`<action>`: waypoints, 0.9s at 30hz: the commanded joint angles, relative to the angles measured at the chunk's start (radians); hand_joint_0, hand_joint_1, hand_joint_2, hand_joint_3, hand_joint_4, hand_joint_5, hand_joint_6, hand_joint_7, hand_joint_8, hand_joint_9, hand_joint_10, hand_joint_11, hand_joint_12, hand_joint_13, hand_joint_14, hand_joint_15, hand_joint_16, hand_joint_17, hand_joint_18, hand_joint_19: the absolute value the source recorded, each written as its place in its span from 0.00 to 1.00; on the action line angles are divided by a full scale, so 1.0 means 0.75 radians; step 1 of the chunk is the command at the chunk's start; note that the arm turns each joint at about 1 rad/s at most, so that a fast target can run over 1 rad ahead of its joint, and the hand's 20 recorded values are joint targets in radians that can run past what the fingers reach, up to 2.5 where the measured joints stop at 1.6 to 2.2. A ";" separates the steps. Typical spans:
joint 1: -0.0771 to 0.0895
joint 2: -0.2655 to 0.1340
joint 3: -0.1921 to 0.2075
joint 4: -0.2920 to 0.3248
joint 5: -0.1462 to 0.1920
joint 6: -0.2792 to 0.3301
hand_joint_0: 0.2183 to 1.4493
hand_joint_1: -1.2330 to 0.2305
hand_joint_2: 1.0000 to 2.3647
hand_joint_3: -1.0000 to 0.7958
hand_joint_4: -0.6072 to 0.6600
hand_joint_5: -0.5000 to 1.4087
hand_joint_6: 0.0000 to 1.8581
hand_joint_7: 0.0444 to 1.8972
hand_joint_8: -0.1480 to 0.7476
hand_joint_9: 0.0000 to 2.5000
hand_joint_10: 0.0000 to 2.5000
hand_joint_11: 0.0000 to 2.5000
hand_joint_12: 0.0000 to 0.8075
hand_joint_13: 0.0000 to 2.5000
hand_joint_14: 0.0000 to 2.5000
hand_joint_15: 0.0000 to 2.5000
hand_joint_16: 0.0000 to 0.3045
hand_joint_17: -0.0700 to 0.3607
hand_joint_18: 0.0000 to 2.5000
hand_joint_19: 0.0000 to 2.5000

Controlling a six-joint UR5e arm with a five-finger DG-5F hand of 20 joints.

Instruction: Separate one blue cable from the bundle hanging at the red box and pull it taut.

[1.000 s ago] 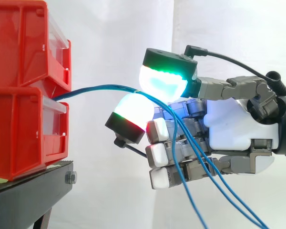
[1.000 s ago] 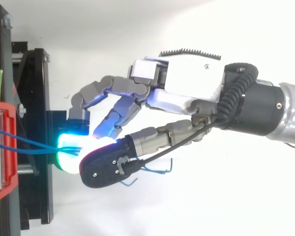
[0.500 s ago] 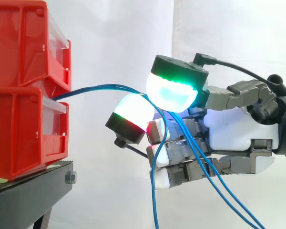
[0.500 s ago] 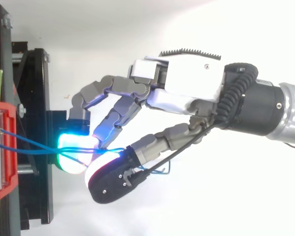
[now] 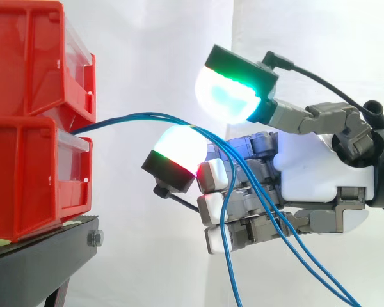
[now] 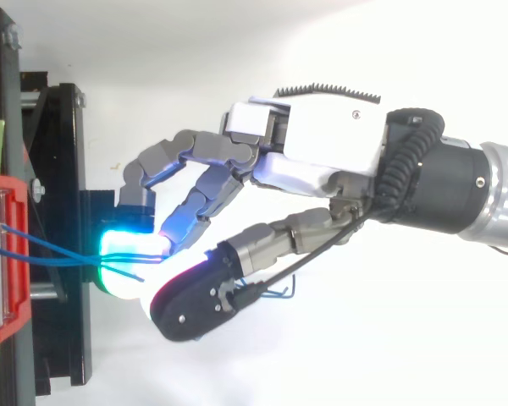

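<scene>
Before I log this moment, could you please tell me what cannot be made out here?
- The cables' lower ends: side view, cut off by the bottom edge.
- Where they are fixed: side view, hidden between the bins.
- Their run beyond the bins: top view, covered by the hand.

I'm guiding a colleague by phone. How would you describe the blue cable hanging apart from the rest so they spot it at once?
In the side view, find the stacked red bins on the left: blue cables leave between them and arc to the hand. The single cable drops almost straight down past the hand; the other cables slant toward the lower right.
</scene>
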State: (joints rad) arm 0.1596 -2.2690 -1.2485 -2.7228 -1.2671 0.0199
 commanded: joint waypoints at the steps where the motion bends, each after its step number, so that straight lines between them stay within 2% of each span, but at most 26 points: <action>1: 0.000 -0.002 0.000 0.000 0.000 0.000 0.35 0.40 0.00 0.31 0.57 0.17 0.45 0.54 0.50 0.41 0.01 0.33 0.41 0.40 0.01 0.25 0.11 0.33 0.33 0.23; 5: 0.000 0.000 0.000 0.000 0.000 0.000 0.35 0.32 0.01 0.42 0.52 0.16 0.46 0.55 0.51 0.40 0.01 0.32 0.42 0.40 0.01 0.25 0.11 0.34 0.33 0.24; 10: 0.000 0.000 0.000 0.000 0.000 0.000 0.42 0.23 0.02 0.43 0.51 0.15 0.47 0.55 0.50 0.39 0.01 0.32 0.42 0.40 0.01 0.25 0.11 0.34 0.34 0.24; 13: 0.000 0.000 0.000 0.000 0.000 0.000 0.46 0.22 0.01 0.39 0.49 0.15 0.47 0.55 0.49 0.39 0.01 0.32 0.42 0.39 0.01 0.25 0.11 0.34 0.34 0.24; 14: 0.000 0.000 0.002 0.000 0.000 0.000 0.48 0.21 0.01 0.38 0.50 0.16 0.47 0.58 0.48 0.39 0.01 0.32 0.41 0.40 0.01 0.25 0.11 0.34 0.34 0.25; 20: 0.000 0.000 0.000 0.000 0.000 0.000 0.52 0.21 0.00 0.28 0.50 0.17 0.47 0.57 0.48 0.40 0.01 0.33 0.41 0.40 0.01 0.26 0.10 0.33 0.33 0.25; 23: 0.000 -0.002 0.000 0.000 0.000 0.000 0.49 0.19 0.00 0.28 0.60 0.17 0.47 0.58 0.48 0.41 0.01 0.33 0.41 0.40 0.01 0.25 0.10 0.33 0.35 0.23; 27: 0.000 0.000 0.000 -0.004 0.000 0.000 0.34 0.17 0.00 0.28 0.60 0.18 0.47 0.61 0.49 0.42 0.01 0.34 0.40 0.40 0.01 0.26 0.10 0.33 0.35 0.24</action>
State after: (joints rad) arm 0.1597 -2.2699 -1.2485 -2.7231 -1.2671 0.0199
